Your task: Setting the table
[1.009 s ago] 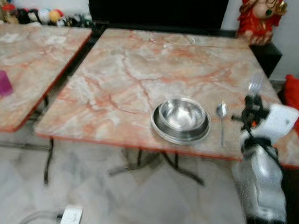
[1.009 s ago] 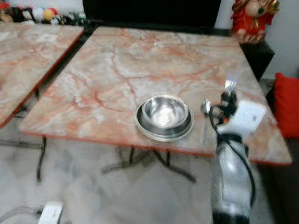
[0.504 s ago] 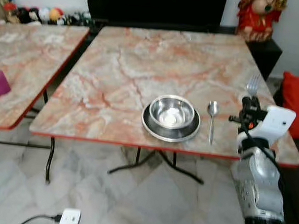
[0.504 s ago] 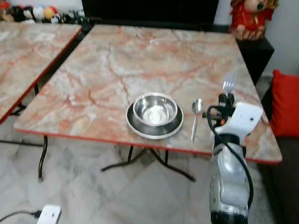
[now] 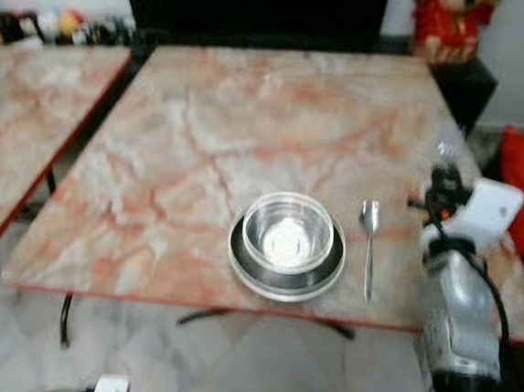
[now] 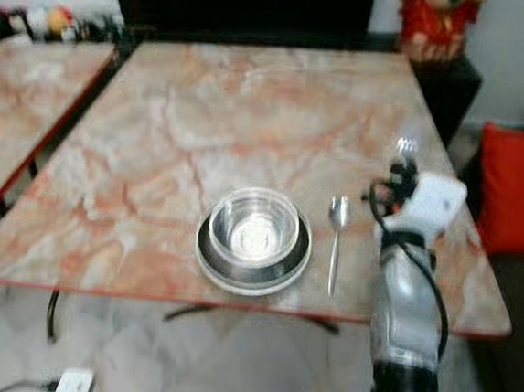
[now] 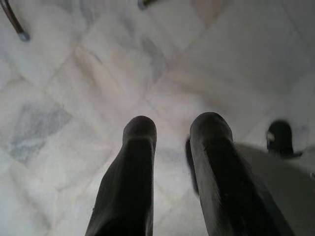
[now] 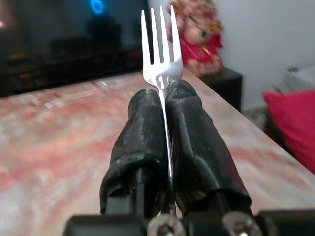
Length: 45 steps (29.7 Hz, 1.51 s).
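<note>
Fork [image 8: 160, 59] clamped in right gripper [image 8: 165, 105] | spoon [image 5: 369, 247] beside bowl [image 5: 287, 239]

A bowl [image 5: 288, 239] sits in a plate [image 5: 285, 273] near the front edge of the desk [image 5: 251, 112]. A spoon [image 5: 368, 251] lies on the desk just right of the plate, apart from it. Right of the spoon, the right tool [image 8: 165, 98] is raised over the desk's right side, clamping a nearly level fork [image 8: 160, 44]. A second desk [image 5: 20, 129] stands to the left. The left tool [image 7: 172, 132] hangs above the floor [image 7: 74, 73].
</note>
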Available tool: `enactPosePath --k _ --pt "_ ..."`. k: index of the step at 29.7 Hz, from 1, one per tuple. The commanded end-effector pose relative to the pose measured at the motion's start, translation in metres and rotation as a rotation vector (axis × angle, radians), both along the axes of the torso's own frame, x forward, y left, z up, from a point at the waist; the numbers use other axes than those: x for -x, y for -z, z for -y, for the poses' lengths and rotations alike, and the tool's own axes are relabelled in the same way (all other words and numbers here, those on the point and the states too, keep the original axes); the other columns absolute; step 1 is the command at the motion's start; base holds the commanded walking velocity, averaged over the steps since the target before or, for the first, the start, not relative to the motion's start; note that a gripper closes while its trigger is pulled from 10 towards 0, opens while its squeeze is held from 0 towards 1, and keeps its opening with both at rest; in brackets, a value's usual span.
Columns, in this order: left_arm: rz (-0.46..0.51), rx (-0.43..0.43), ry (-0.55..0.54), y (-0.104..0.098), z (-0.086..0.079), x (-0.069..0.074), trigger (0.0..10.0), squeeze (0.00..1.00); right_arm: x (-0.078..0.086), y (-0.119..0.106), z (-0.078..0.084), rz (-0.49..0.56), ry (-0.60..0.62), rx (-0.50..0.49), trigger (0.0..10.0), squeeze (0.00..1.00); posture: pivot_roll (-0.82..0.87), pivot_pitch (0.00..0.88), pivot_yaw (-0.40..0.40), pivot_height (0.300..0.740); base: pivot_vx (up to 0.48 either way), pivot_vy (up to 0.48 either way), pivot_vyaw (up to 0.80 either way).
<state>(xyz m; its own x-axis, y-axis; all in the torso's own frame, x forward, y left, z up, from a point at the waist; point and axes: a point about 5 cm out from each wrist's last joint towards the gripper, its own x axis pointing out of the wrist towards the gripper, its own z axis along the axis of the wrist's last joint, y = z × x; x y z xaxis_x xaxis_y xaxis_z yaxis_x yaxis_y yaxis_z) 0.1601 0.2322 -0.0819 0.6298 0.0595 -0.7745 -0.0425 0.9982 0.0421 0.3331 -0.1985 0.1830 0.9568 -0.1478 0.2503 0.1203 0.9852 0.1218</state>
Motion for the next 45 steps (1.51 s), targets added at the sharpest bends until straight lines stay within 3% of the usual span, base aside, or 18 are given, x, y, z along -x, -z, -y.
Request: enactPosePath --k 1,6,12,16,18,27,32,37,41,45 --pt "-0.041 -0.015 -0.02 0.001 -0.007 0.003 10.0 0.0 -0.002 -0.001 -0.012 0.006 -0.032 -0.003 10.0 0.0 -0.09 0.066 0.044 0.74 0.0 0.0 0.0" --pt "-0.03 -0.008 -0.005 -0.001 0.009 -0.013 10.0 0.0 0.001 0.007 -0.004 -0.052 0.024 0.011 10.0 0.0 -0.1 0.07 0.045 0.74 0.0 0.0 0.0" --pt "-0.028 0.0 0.008 0.0 0.021 -0.015 10.0 0.0 0.008 0.015 0.009 -0.172 0.101 0.051 10.0 0.0 -0.1 0.088 0.048 0.74 0.0 0.0 0.0" --pt "-0.04 0.002 0.006 0.004 0.018 -0.005 10.0 0.0 0.017 0.023 0.016 -0.302 0.117 0.072 10.0 0.0 -0.11 0.103 0.052 0.74 0.0 0.0 0.0" --pt "-0.055 0.001 0.001 0.007 0.009 0.009 10.0 0.0 0.024 0.028 0.019 -0.357 0.11 0.073 10.0 0.0 -0.12 0.115 0.059 0.74 0.0 0.0 0.0" --pt "-0.073 0.004 -0.007 0.01 -0.006 0.032 10.0 0.0 0.032 0.048 0.019 -0.513 0.091 0.005 10.0 0.0 -0.12 0.126 0.059 0.74 0.0 0.0 0.0" --pt "-0.084 0.021 -0.004 0.015 0.001 0.047 10.0 0.0 0.037 0.064 0.019 -0.61 0.079 -0.067 10.0 0.0 -0.12 0.135 0.054 0.74 0.0 0.0 0.0" --pt "-0.085 0.026 -0.005 0.017 0.002 0.053 10.0 0.0 0.041 0.069 0.02 -0.646 0.083 -0.066 10.0 0.0 -0.12 0.14 0.051 0.74 0.0 0.0 0.0" --pt "-0.067 0.027 -0.002 0.013 0.005 0.036 10.0 0.0 0.045 0.075 0.021 -0.688 0.082 -0.063 10.0 0.0 -0.12 0.14 0.05 0.74 0.0 0.0 0.0" --pt "-0.064 0.026 -0.001 0.012 0.006 0.032 10.0 0.0 0.047 0.08 0.02 -0.696 0.087 -0.089 10.0 0.0 -0.12 0.141 0.049 0.74 0.0 0.0 0.0"
